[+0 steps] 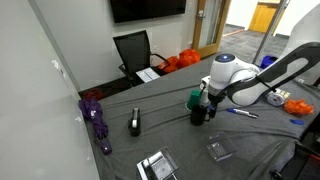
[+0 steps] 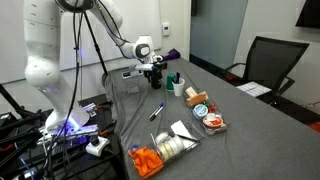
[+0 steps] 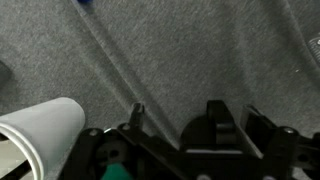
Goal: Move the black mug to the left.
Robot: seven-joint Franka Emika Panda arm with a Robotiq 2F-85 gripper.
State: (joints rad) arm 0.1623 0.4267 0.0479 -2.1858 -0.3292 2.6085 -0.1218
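The black mug stands on the grey table, right under my gripper. In the wrist view the mug is a dark round shape between my fingers, its loop handle pointing away from the camera. The fingers are spread wider than the mug, with a gap showing on the left side, so the gripper is open around it. In an exterior view the mug is mostly hidden under the gripper. The teal-green cup stands close beside the mug.
A white cup stands close by, and the teal-green cup also shows in another exterior view. A flat black device, a purple object, a pen, clear plastic packs, orange items and an office chair are around.
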